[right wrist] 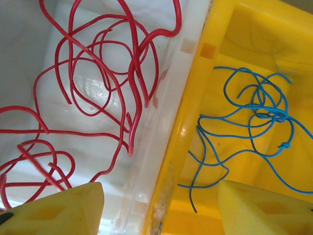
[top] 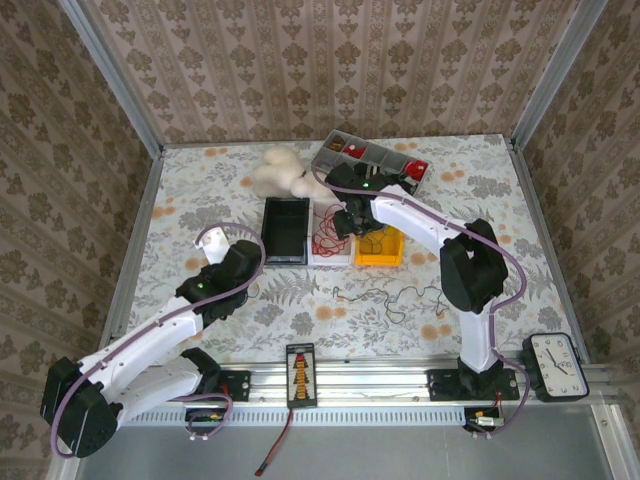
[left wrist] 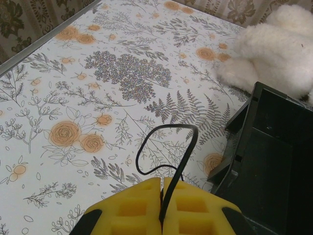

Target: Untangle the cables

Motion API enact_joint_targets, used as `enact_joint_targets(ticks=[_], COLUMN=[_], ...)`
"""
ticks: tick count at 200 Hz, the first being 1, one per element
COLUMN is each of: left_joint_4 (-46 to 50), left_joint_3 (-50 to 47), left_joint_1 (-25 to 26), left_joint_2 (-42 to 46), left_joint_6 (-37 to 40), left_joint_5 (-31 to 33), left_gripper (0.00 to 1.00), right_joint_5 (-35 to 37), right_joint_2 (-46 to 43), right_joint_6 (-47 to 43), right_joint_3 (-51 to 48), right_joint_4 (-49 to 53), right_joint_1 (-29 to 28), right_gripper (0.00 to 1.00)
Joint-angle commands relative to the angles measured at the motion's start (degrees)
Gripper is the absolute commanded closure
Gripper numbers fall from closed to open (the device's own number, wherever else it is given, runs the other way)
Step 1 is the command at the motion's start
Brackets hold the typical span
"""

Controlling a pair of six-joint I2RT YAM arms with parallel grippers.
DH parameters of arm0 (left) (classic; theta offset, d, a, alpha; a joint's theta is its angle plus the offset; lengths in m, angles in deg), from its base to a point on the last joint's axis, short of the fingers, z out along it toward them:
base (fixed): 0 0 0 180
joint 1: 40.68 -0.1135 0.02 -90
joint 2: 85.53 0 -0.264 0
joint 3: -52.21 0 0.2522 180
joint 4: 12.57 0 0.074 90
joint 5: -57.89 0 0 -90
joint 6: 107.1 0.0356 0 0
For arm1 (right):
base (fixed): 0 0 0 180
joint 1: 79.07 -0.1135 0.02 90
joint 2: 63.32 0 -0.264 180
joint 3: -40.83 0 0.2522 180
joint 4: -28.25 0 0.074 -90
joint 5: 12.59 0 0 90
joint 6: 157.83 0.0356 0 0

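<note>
Cables sit apart from one another here. The red cable (right wrist: pixel 88 88) lies in loose loops inside the white tray (right wrist: pixel 161 147), and the blue cable (right wrist: pixel 254 117) is coiled in the yellow bin (right wrist: pixel 234 39) just beside it, the two walls touching. Your right gripper (right wrist: pixel 159 191) hangs over that shared wall with its fingers (right wrist: pixel 73 205) spread wide, one above each container, holding nothing. Your left gripper (left wrist: pixel 161 188) is well above the flowered counter (left wrist: pixel 73 73), its yellow fingers (left wrist: pixel 132 210) pressed together on the black cable (left wrist: pixel 191 142), which rises from between them and curls into a small loop above the counter. A black bin (left wrist: pixel 274 147) stands just to the right of that loop, with a white plush toy (left wrist: pixel 274 49) beyond it. From the top camera, a loose dark cable (top: pixel 385 295) trails across the counter on the near side of the yellow bin; you cannot tell whether it joins the held one
</note>
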Motion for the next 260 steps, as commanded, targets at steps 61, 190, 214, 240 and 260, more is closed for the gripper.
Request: enact_joint_targets(ticks=[61,190,214,240,260], left_joint_4=[-1.01,-23.82,-26.76,-29.11,-29.12], left_joint_3=[3.99,21.65,22.22,22.10,21.44], left_joint_1=[-0.69,-1.65,-2.52,-3.46,-4.45], left_joint_2=[2.12,-8.73,-14.67,-18.78,-21.09], left_joint_6=[8.08,34.53,33.97,33.09,31.12], left_joint_5=[-0.44,-15.50,-14.36,-14.17,-14.60], left_gripper=[1.00,1.00,1.00,1.00,1.00], right_joint_5=[4.22,9.72,9.56,9.99,10.30], right_joint_2=[-13.15,-24.18,-24.80,-26.53,-28.04], right_joint_6=[2.58,8.85,9.14,9.17,9.53], right_joint_3=[-11.64,-26.07,-26.52,-27.85,-29.37], right_joint_4=[-12.61,-23.87,-23.27,-22.99,-23.02], right_joint_1=[-0.35,0.42,0.53,0.62,0.79], right_gripper=[0.41,0.42,0.43,0.43,0.42])
